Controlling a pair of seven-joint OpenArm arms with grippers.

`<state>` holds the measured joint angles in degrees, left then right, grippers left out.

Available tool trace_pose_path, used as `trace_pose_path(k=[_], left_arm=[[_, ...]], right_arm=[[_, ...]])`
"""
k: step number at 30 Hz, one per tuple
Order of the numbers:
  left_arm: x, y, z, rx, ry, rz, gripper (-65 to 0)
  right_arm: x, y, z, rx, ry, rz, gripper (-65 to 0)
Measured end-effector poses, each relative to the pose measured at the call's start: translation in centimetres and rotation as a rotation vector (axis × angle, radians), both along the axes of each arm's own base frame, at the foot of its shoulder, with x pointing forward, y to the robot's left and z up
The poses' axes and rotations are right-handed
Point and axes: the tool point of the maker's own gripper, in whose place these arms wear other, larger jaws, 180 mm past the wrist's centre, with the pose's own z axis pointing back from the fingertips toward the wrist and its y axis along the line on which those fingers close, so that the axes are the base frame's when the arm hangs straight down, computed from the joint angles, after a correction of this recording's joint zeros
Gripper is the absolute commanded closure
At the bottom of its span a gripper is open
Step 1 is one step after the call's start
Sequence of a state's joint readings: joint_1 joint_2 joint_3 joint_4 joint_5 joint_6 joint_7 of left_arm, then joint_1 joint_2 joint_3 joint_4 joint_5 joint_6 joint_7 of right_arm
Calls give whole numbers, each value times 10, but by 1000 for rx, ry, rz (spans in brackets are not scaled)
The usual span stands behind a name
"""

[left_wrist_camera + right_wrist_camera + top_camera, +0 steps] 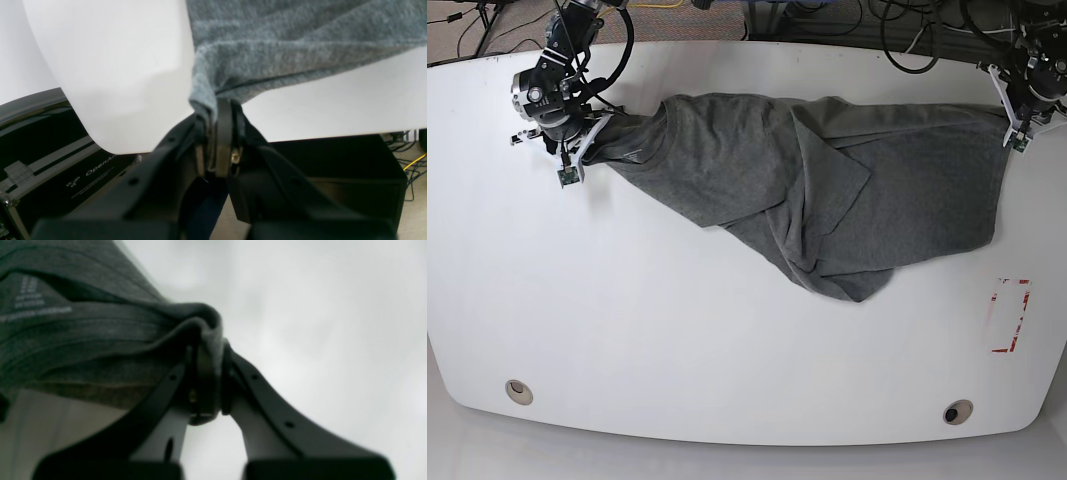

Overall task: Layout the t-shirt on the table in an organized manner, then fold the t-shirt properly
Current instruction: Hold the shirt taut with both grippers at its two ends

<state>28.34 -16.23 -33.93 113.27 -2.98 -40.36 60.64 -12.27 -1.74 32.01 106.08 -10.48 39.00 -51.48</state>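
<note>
Cloth is pinched tight in both pincers: the left pincer (220, 110) grips one edge of the grey t-shirt (827, 190), and the right pincer (210, 350) grips the other end. The shirt lies stretched but crumpled across the white bench (677, 350), likely held wide apart so it can be laid flat.

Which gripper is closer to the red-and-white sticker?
Left. The left gripper is pinching the t-shirt at the table edge directly above the sticker in the base view. The right gripper holds the shirt's opposite end, far across the table.
</note>
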Motion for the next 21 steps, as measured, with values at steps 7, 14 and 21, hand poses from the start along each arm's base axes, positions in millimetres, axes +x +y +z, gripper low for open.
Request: trace_pose_path(k=[7,14,21], left_arm=[[0,0,0,0,1,0,0],[0,-1,-1,-1,2,-2,-90],[-2,1,-1,7,8,1,-485]], right_arm=[[0,0,0,0,0,1,-2],[2,1,1,1,-3,2,-2],[2,1,1,1,-3,4,-2]])
